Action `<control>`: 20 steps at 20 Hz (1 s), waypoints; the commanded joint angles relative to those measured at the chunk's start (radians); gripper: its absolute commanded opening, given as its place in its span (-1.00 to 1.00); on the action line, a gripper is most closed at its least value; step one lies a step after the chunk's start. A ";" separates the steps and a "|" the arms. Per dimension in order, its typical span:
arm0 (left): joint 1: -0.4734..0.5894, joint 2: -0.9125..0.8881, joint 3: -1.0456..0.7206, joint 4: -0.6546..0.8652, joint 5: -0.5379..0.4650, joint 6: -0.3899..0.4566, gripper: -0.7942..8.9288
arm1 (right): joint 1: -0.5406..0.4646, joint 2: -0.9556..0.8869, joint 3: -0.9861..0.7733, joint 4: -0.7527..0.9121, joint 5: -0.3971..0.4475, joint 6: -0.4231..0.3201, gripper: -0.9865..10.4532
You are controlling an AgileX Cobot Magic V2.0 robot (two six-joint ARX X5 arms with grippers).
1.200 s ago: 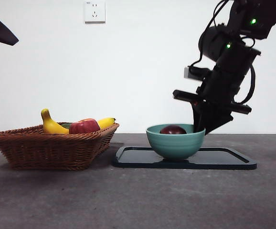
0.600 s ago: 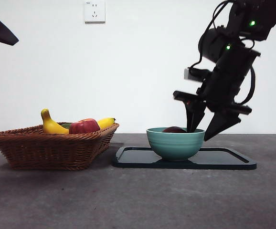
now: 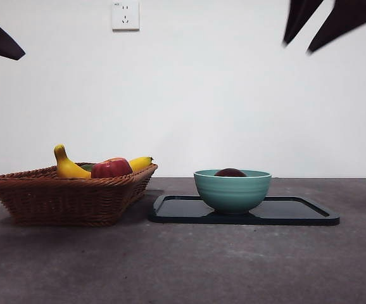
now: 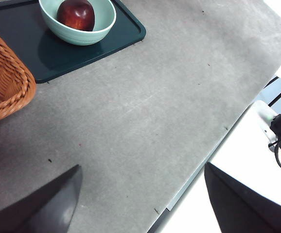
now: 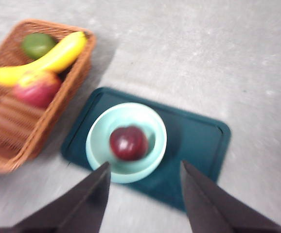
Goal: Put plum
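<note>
Right gripper [image 5: 143,194] hung high above the bowl [image 5: 126,142], jaws spread, empty; plum [image 5: 129,142] sat inside. Left gripper [image 4: 140,199] parked, open.

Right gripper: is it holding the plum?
No: the right gripper is open and empty above the bowl, with the plum resting inside it.
</note>
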 commanded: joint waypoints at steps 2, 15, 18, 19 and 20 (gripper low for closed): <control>-0.008 0.005 0.009 0.021 0.004 0.001 0.00 | 0.006 -0.125 -0.029 -0.071 -0.048 -0.029 -0.43; -0.008 0.005 0.009 0.039 0.004 0.000 0.00 | 0.076 -0.570 -0.537 -0.077 -0.284 0.010 -0.43; -0.008 0.005 0.009 0.039 0.004 0.000 0.00 | 0.076 -0.597 -0.550 -0.076 -0.284 0.011 -0.43; -0.008 0.005 0.009 0.039 0.004 0.000 0.00 | 0.076 -0.601 -0.550 -0.076 -0.283 0.010 -0.43; -0.008 0.005 0.009 0.039 0.004 0.000 0.00 | 0.076 -0.601 -0.550 -0.076 -0.283 0.010 -0.43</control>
